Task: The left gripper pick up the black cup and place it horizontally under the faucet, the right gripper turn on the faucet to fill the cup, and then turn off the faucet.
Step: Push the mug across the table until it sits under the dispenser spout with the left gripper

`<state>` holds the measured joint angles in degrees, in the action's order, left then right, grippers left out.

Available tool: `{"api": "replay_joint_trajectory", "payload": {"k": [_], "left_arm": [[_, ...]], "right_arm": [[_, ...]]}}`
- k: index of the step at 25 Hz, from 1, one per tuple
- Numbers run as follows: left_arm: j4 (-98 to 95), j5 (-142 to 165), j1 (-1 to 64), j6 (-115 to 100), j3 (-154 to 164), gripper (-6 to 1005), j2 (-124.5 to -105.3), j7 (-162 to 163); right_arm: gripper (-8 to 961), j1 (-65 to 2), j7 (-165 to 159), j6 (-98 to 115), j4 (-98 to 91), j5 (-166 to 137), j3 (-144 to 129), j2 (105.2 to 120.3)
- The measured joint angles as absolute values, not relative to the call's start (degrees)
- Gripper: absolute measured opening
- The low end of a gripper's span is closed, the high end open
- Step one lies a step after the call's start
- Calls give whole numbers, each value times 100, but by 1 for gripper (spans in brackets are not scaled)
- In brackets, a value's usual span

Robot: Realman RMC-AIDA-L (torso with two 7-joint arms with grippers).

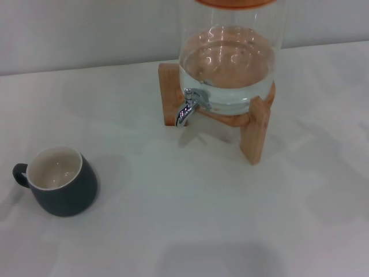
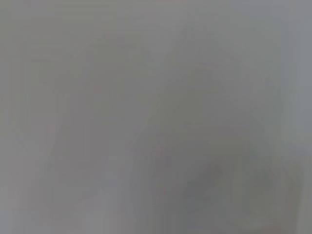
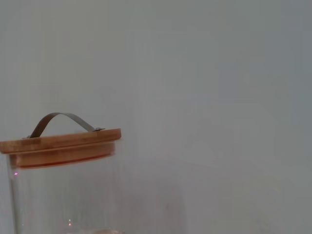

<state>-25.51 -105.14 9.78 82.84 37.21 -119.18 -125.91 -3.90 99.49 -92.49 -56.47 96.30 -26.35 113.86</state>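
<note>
A squat black cup [image 1: 62,181] stands upright on the white desk [image 1: 190,219], well apart from the chrome faucet [image 1: 188,107] of a glass dispenser [image 1: 228,63]. It looks ceramic: rigid, smooth, breakable, probably best gripped across its rim. Neither claw is visible, so their state is unknown.
</note>
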Motion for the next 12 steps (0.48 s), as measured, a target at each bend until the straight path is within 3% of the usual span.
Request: {"api": "replay_joint_trajectory", "payload": {"k": [12], "left_arm": [[-1828,-10494,1000,7858,3542,862,-11908,-13487]], "right_arm": [[719,-431,9944,-9246,-5642,9618,-2608,11381]]}}
